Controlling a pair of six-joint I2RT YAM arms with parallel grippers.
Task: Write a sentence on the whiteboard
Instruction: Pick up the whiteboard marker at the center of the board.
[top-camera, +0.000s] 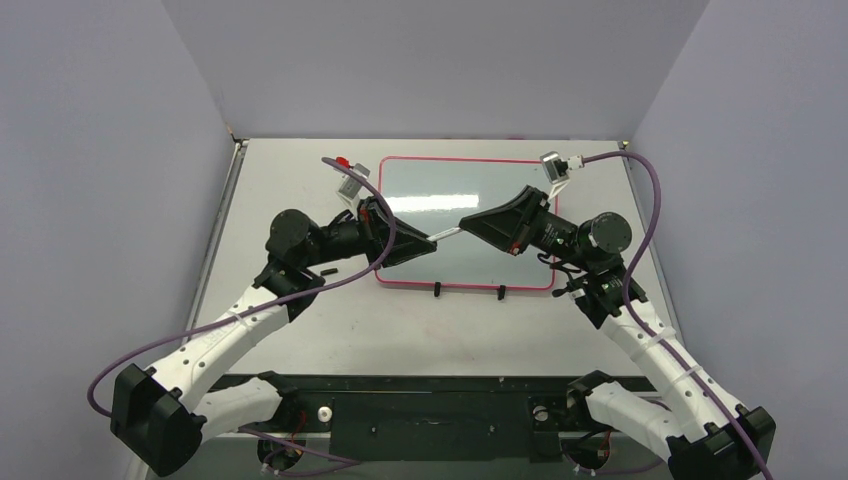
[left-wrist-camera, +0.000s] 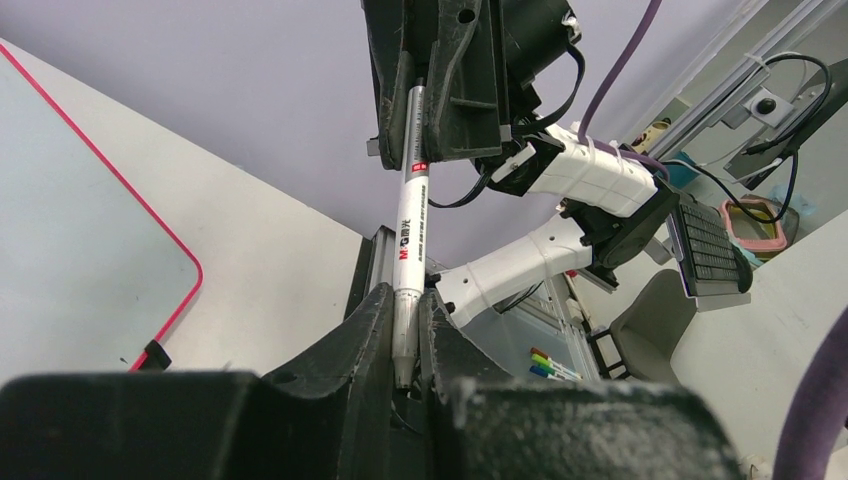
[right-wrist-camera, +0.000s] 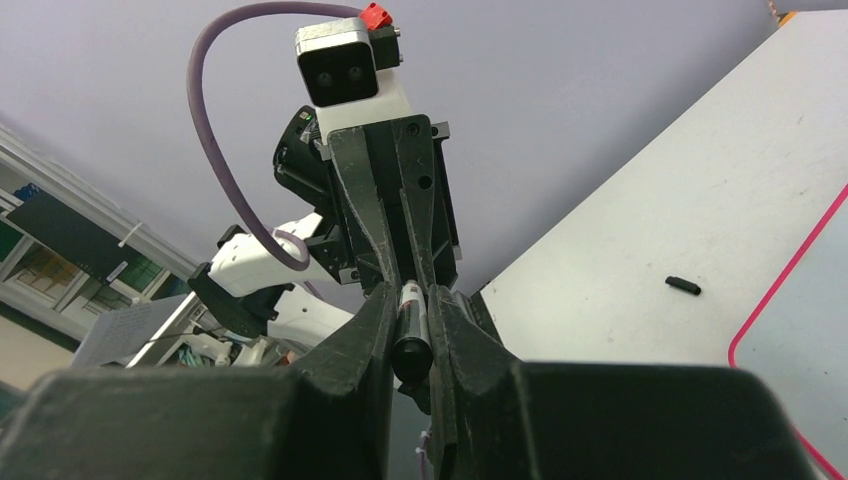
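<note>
whiteboard (top-camera: 455, 185) under L pincer (top-camera: 430, 241), R pincer (top-camera: 467, 224), marker (top-camera: 449, 233)

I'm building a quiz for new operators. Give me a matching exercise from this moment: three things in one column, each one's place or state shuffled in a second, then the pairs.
Things:
1. marker
2. whiteboard
3. small black piece

Places or states:
A. lies loose on the table beside the board
B. gripped at its two ends by the left gripper and the right gripper
C. flat on the table, no writing visible

Pairs: 1-B, 2-C, 3-A
</note>
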